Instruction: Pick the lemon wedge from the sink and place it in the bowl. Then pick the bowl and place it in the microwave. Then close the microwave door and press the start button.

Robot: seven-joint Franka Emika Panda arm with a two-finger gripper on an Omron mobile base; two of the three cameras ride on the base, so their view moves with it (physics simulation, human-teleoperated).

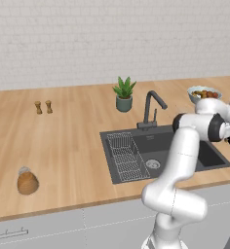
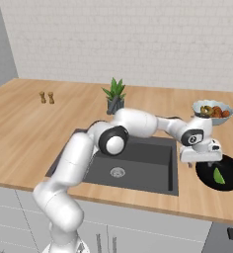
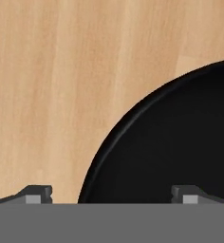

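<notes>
Looking over the counter, the lemon wedge (image 2: 218, 175) is already lying inside the bowl (image 2: 232, 169), toward the bowl's 6 o'clock side in the right base view. That bowl is the dark, nearly black one and it sits on the wooden countertop (image 2: 19, 128) just past the sink's right edge, at about 3 o'clock from the sink (image 2: 138, 168).

The gripper (image 3: 111, 194) hangs right over the bowl's left rim. In the hand view, one fingertip (image 3: 38, 193) sits over bare wood and the other over the black bowl (image 3: 180, 142), so the pincer is spread wide with nothing between the tips. The rim curve runs straight through the gap.

In the left base view, the arm reaches across the sink (image 1: 209, 155), and you can see the wire rack (image 1: 126, 155) in the basin's left half and the steel drain (image 1: 153, 164) beside it. The black faucet (image 1: 151, 108) stands at the basin's 12 o'clock edge. A small potted plant (image 1: 124, 94) is at about 11 o'clock from the faucet, and the pale fruit bowl (image 2: 212, 111) sits at roughly 12 o'clock from the dark bowl, near but not touching. Two little wooden shakers (image 1: 43, 107) stand well off toward 9 o'clock, and a brownish jar thing (image 1: 27, 181) sits near the front counter edge.
</notes>
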